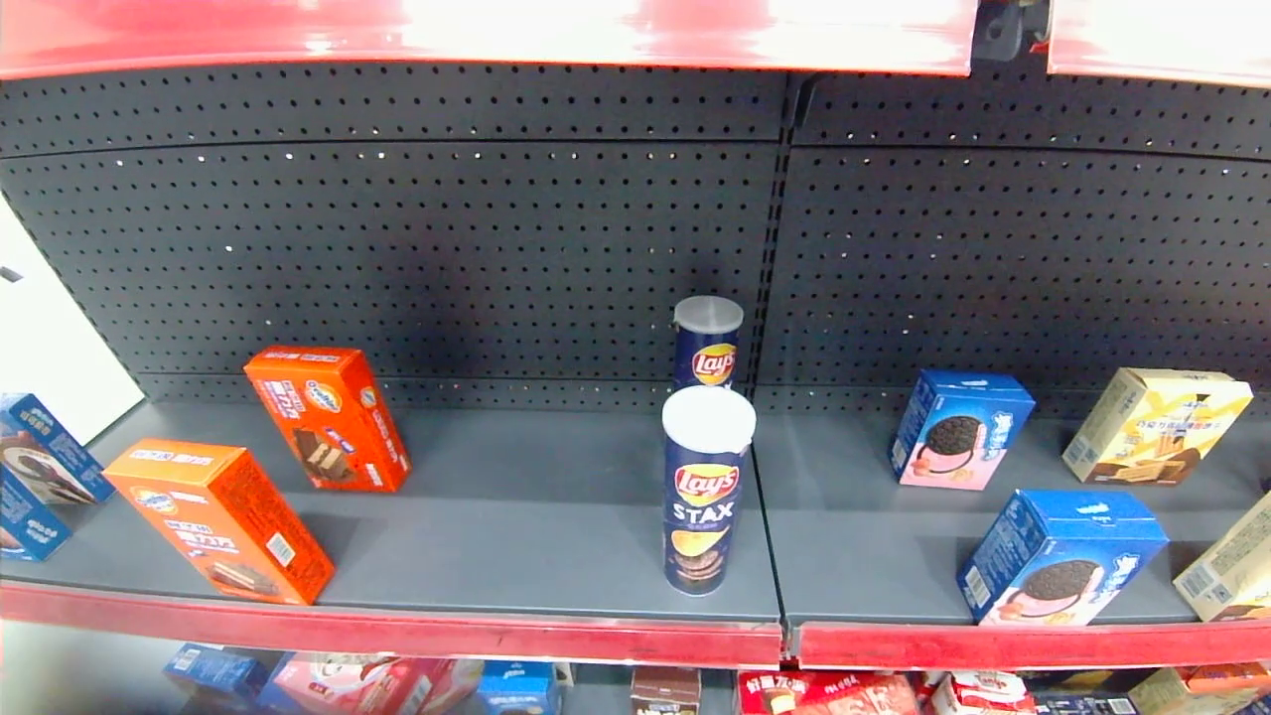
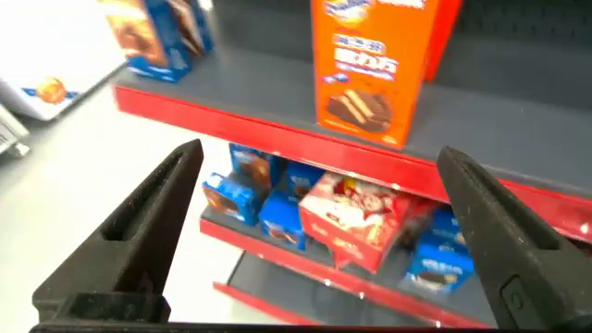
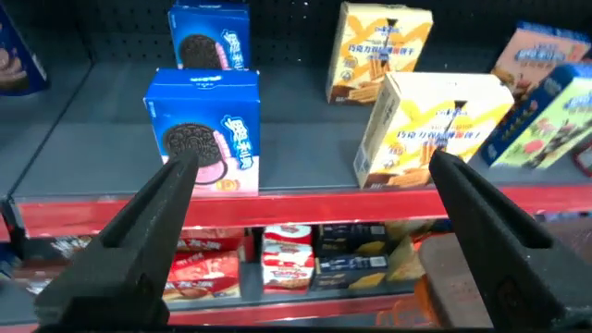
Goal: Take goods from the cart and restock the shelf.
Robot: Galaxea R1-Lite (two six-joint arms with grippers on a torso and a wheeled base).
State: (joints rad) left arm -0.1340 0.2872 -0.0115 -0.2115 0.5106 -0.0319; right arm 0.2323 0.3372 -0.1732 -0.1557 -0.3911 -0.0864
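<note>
Two dark blue chip cans stand on the grey shelf (image 1: 536, 516), one at the front (image 1: 703, 492) and one behind it (image 1: 706, 341). Two orange wafer boxes (image 1: 220, 518) (image 1: 328, 417) stand to their left, and two blue cookie boxes (image 1: 1060, 556) (image 1: 958, 429) to their right. My left gripper (image 2: 319, 245) is open and empty, held in front of the shelf's red edge below an orange box (image 2: 375, 60). My right gripper (image 3: 310, 236) is open and empty too, facing a blue cookie box (image 3: 205, 129) and a yellow box (image 3: 430, 125).
Yellow boxes (image 1: 1157, 425) stand at the shelf's far right, blue boxes (image 1: 40, 467) at its far left. A lower shelf (image 2: 305, 217) holds several blue and pink packs. A red-edged shelf (image 1: 496, 35) runs overhead. Free shelf floor lies between the orange boxes and the cans.
</note>
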